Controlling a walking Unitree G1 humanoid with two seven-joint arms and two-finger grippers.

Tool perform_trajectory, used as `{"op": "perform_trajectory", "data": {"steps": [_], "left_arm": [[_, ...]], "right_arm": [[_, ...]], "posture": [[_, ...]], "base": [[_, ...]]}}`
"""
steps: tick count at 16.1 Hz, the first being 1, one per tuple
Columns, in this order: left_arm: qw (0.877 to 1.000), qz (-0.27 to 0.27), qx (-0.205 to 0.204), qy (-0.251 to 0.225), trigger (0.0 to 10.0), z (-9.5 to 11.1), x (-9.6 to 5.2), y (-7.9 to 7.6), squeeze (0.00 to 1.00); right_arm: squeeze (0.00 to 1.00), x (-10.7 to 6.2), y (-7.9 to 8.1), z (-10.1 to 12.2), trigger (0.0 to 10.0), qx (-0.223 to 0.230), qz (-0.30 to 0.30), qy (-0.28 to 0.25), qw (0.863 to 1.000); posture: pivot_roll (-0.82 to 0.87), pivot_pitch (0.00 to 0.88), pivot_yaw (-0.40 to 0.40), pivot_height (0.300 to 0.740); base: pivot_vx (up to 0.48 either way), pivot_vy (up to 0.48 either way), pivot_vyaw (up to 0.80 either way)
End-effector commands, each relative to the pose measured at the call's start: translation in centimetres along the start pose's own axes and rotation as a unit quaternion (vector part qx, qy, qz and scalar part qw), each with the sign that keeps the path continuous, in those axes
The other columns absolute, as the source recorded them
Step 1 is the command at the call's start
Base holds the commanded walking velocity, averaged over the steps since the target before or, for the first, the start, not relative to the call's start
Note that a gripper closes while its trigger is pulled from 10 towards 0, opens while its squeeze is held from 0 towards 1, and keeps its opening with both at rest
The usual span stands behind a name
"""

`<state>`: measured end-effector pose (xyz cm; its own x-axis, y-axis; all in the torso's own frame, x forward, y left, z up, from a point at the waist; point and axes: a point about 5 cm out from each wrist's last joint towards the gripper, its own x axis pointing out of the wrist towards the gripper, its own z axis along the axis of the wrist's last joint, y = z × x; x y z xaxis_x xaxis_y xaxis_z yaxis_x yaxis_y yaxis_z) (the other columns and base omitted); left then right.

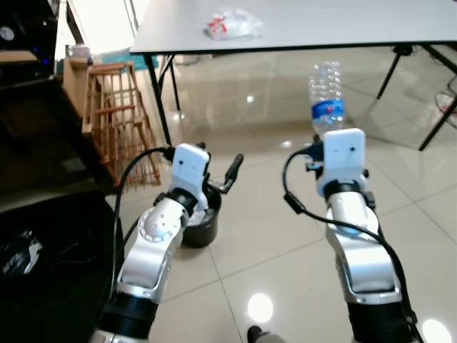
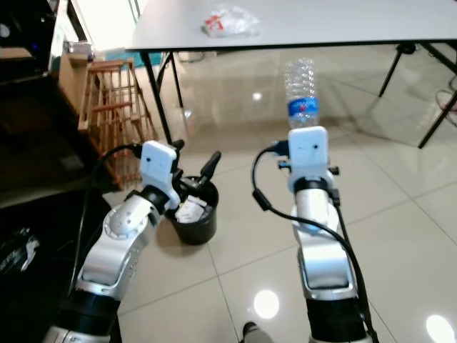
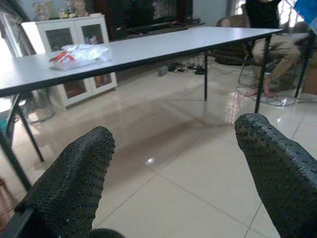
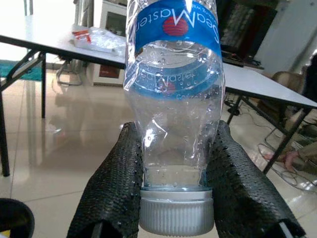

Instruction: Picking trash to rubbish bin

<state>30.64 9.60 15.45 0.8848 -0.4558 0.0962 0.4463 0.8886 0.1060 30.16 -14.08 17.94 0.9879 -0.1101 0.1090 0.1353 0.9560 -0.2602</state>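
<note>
My right gripper point(image 4: 176, 130) is shut on a clear plastic water bottle point(image 1: 326, 94) with a blue label, gripped near its white cap point(image 4: 176, 214), with the body pointing away from the wrist. It is held up in front of me, short of the table's front edge. My left gripper point(image 1: 218, 171) is open and empty high above a small black rubbish bin point(image 2: 194, 227) on the floor, which holds some white paper trash point(image 2: 188, 210). A crumpled clear plastic wrapper point(image 1: 233, 24) with red print lies on the grey table point(image 1: 335, 25).
A wooden rack point(image 1: 114, 114) stands at the left by the table leg. Dark furniture point(image 1: 43, 150) borders my left side. A person point(image 3: 270, 34) sits beyond the far end of the table. Glossy tiled floor point(image 1: 271, 236) spreads around the bin.
</note>
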Motion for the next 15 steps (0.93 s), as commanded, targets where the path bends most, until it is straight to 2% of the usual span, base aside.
{"op": "perform_trajectory", "data": {"steps": [1,6,7,12,13,14,15], "left_arm": [[1.000,0.008,0.002,0.009,10.0,-0.5,-0.2,0.3,0.00],[0.999,0.021,0.002,0.035,10.0,-2.3,-1.4,0.8,0.00],[0.998,0.030,-0.002,0.050,10.0,-3.1,-2.3,1.4,0.00],[0.996,0.062,0.004,0.064,10.0,-3.5,-4.8,3.2,0.00],[0.995,0.071,0.008,0.065,10.0,-3.8,-6.0,3.4,0.00],[0.995,0.073,0.008,0.066,10.0,-3.9,-6.2,3.4,0.00],[0.994,0.080,0.008,0.078,10.0,-4.5,-7.1,3.5,0.00]], "right_arm": [[0.00,-0.2,0.1,0.3,10.0,0.004,0.001,-0.007,1.000],[0.00,-0.7,0.3,-1.4,10.0,0.008,0.008,0.026,1.000],[0.00,-1.1,0.2,-2.0,10.0,0.003,0.011,0.034,0.999],[0.00,-2.3,-0.5,-2.9,10.0,-0.007,0.015,0.040,0.999],[0.00,-3.1,-1.2,-3.5,10.0,-0.011,0.015,0.044,0.999],[0.00,-3.3,-1.3,-3.6,10.0,-0.012,0.015,0.044,0.999],[0.00,-4.2,-1.5,-4.3,10.0,-0.006,0.024,0.055,0.998]], "posture": [[0.00,0.069,0.041,0.740],[-0.01,0.083,0.037,0.740],[0.00,0.095,0.038,0.740],[0.00,0.104,0.039,0.740],[0.00,0.111,0.041,0.740],[0.01,0.116,0.041,0.740],[0.01,0.121,0.040,0.740]], "base": [[0.000,0.000,0.00],[0.000,0.000,0.00],[0.000,0.000,0.00],[0.000,0.000,0.00],[0.000,0.000,0.00],[0.000,0.000,0.00],[0.000,0.000,0.00]]}}
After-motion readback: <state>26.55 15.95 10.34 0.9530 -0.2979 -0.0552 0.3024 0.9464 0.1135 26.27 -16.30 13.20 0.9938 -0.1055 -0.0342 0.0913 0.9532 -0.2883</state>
